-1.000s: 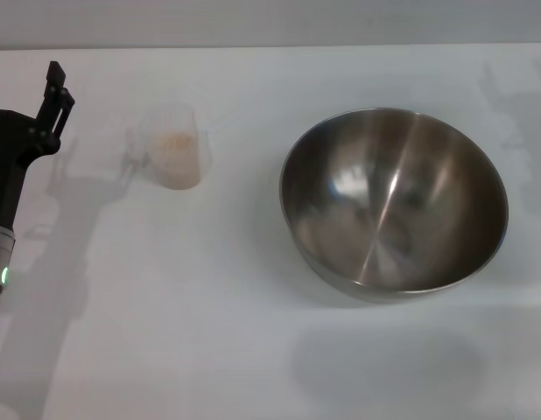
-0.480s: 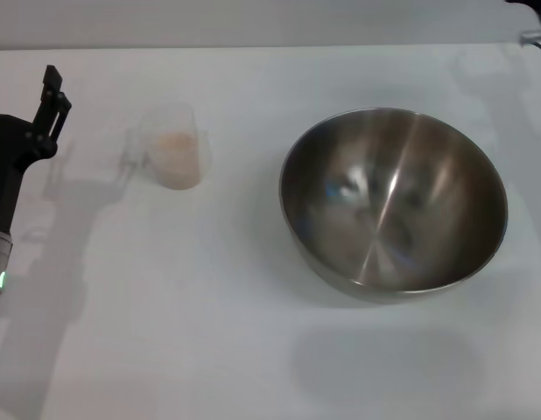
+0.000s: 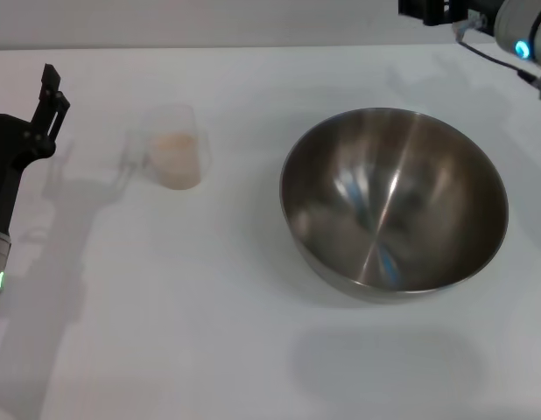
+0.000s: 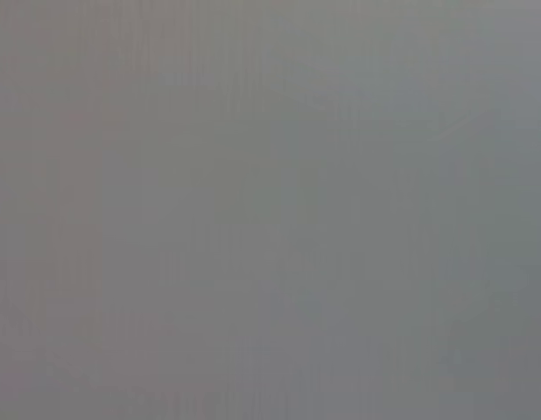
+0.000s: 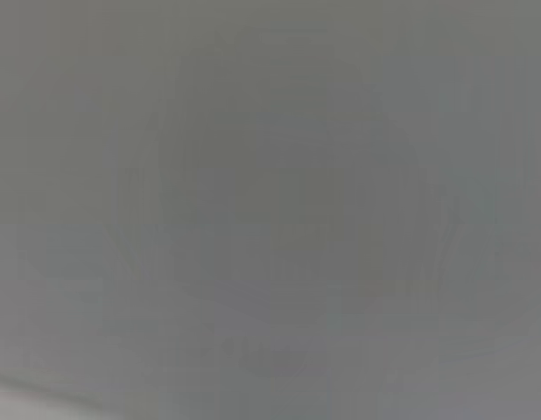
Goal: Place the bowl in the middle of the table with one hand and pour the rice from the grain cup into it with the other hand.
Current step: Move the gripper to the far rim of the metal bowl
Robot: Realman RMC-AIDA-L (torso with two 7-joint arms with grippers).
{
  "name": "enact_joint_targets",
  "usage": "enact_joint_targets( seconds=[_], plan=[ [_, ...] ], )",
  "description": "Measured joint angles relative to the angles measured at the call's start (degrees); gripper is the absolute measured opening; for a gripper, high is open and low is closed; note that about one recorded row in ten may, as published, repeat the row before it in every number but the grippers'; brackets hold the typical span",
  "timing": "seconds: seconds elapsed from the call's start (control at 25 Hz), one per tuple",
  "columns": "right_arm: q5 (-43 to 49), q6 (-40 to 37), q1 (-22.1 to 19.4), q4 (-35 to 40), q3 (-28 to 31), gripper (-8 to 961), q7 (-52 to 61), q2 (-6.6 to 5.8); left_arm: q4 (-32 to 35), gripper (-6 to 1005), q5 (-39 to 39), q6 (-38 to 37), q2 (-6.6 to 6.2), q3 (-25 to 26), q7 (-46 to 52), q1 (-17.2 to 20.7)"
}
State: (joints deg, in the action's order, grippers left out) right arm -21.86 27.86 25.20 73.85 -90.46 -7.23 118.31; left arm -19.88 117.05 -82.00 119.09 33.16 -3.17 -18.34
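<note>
The steel bowl sits upright and empty on the white table, right of centre. The clear grain cup stands at the left, its handle towards the right, with pale rice inside. My left gripper hangs at the left edge, a hand's width left of the cup and apart from it. My right gripper shows at the top right, beyond the bowl and not touching it. Both wrist views are plain grey and show nothing.
The table's far edge runs along the top of the head view. Bare tabletop lies between the cup and the bowl and in front of both.
My right arm has come into view at the top right, moving in towards the bowl. My left gripper has shifted slightly left. Cup and bowl have not moved.
</note>
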Motion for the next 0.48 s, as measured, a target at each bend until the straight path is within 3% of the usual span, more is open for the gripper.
enact_joint_targets(
  seconds=[0.16,0.32,0.48],
  plan=[
    [-2.14,26.50,2.85,11.88,7.33,810,-4.53,0.28,0.40,809,-0.03,-0.01,-0.04,0.03,0.00,-0.24],
    [-6.29,50.39,8.98,15.40,16.89,810,-9.69,-0.01,0.55,808,-0.07,-0.01,-0.17,0.21,-0.02,-0.26],
    [-5.79,63.19,13.11,13.80,22.13,809,-11.91,-0.43,0.59,807,-0.07,-0.01,-0.23,0.42,-0.21,-0.03]
  ],
)
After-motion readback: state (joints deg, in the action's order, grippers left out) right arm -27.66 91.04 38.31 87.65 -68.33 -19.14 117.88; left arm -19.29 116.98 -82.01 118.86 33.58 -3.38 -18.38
